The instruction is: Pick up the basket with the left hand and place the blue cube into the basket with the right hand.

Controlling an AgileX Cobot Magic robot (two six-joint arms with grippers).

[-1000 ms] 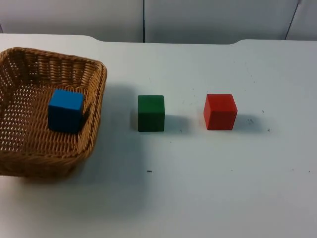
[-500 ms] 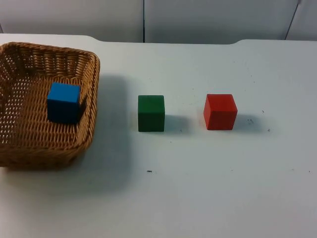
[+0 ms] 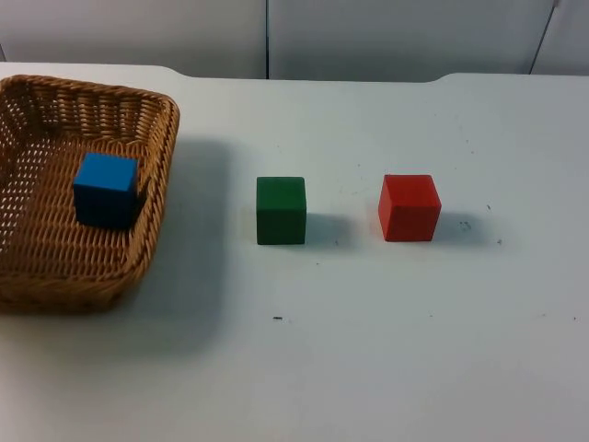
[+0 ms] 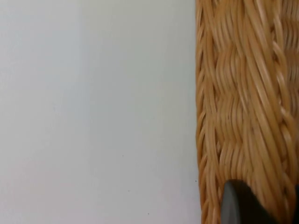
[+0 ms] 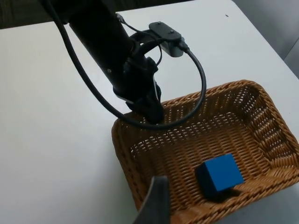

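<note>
A brown wicker basket (image 3: 156,175) is at the table's left, casting a wide shadow to its right. The blue cube (image 3: 106,190) lies inside it, also seen as the blue cube (image 5: 219,175) in the right wrist view. My left gripper (image 5: 149,111) is shut on the basket's rim (image 5: 135,126) at the side away from the other cubes; its black fingertip (image 4: 238,205) presses against the weave (image 4: 243,93). My right gripper hovers off the basket's near side, one black fingertip (image 5: 156,198) showing, open with nothing in it.
A green cube (image 3: 281,210) and a red cube (image 3: 409,207) stand side by side on the white table (image 3: 386,350), to the right of the basket. The grey partition wall (image 3: 368,37) closes the far edge.
The basket, with the blue cube in it, has slid to the left and a little toward the far edge. The green and red cubes have stayed put.
</note>
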